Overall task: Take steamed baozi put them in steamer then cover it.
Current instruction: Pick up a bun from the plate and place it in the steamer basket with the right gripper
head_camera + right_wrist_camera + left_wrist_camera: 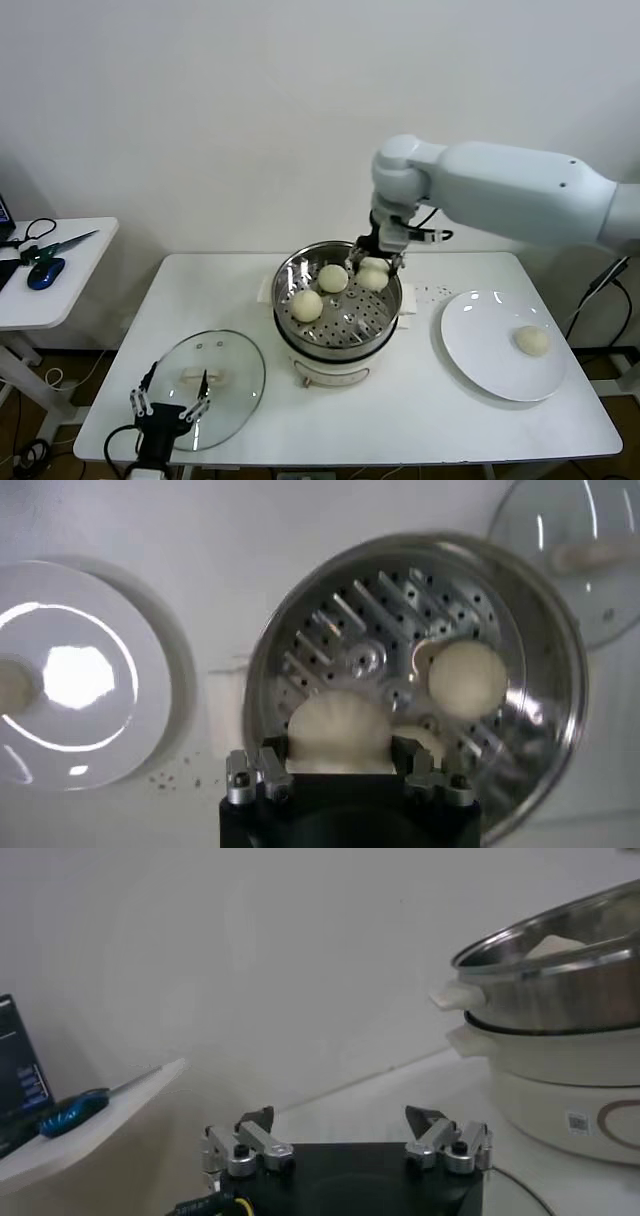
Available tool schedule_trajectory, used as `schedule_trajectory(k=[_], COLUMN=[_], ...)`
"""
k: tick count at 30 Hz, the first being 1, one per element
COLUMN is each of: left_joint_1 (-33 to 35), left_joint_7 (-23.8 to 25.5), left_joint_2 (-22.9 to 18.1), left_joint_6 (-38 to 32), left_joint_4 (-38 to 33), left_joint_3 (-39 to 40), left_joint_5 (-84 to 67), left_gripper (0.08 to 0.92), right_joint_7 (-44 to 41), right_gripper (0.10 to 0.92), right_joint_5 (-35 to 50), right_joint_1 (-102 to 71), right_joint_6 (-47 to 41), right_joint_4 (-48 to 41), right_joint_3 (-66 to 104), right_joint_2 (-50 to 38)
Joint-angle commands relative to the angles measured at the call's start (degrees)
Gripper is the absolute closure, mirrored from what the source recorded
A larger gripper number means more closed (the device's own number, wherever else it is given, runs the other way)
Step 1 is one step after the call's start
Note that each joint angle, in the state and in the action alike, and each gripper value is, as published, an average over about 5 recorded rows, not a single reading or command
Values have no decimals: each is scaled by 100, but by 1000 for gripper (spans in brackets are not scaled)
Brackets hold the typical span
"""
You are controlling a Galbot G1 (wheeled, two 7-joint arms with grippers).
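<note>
Head view shows the right gripper [375, 262] over the steamer's [386, 318] far rim, its fingers closed on a bun [338, 732], probably so it drops beside the two buns already inside. One bun [532, 341] waits on the plate [478, 352]. The left gripper [170, 408] hangs open over the lid [238, 362], likely ready to lift it later.

Bright, even overhead light — hot glare on the plate [70, 675], soft shadows, slight wrist-view blur.
</note>
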Motion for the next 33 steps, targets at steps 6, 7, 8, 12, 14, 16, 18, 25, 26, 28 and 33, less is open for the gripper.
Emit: schedule_trajectory(k=[6,7,8,12,14,16,18,25,26,28,33], left_joint_1=[-8,-11,-13,-28,-36,-42,-45,-54,-53,-47,-38], left_joint_7=[0,1,1,2,2,3,4,3,2,1,2], left_joint_2=[-14,-14,-13,-5,-2,0,2,2,1,1,12], left_joint_6=[-18,-20,-21,-24,-24,-25,-26,-26,-27,-28,-23], left_joint_4=[75,83,89,116,130,140,144,158,158,151,128], left_joint_3=[-13,-18,-22,-38,-40,-40,-40,-36,-36,-36,-34], left_joint_5=[-45,-48,-52,-64,-67,-68,-68,-63,-61,-59,-55], left_gripper=[177,177,177,177,177,177,177,177,177,177,177], right_joint_7=[77,82,86,115,127,132,144,186,183,180,173], right_gripper=[355,355,355,353,350,348,345,254,232,213,203], right_joint_5=[-201,-196,-192,-181,-182,-191,-197,-238,-237,-224,-61], right_joint_1=[-865,-883,-893,-906,-916,-925,-921,-839,-814,-739,-422], right_joint_6=[34,42,50,86,98,103,96,106,119,148,226], right_joint_4=[94,73,55,-23,-54,-66,-66,-14,-11,-4,-16], right_joint_3=[-109,-108,-108,-109,-107,-102,-99,-25,-1,36,127], right_joint_2=[816,840,861,934,955,957,945,856,832,766,414])
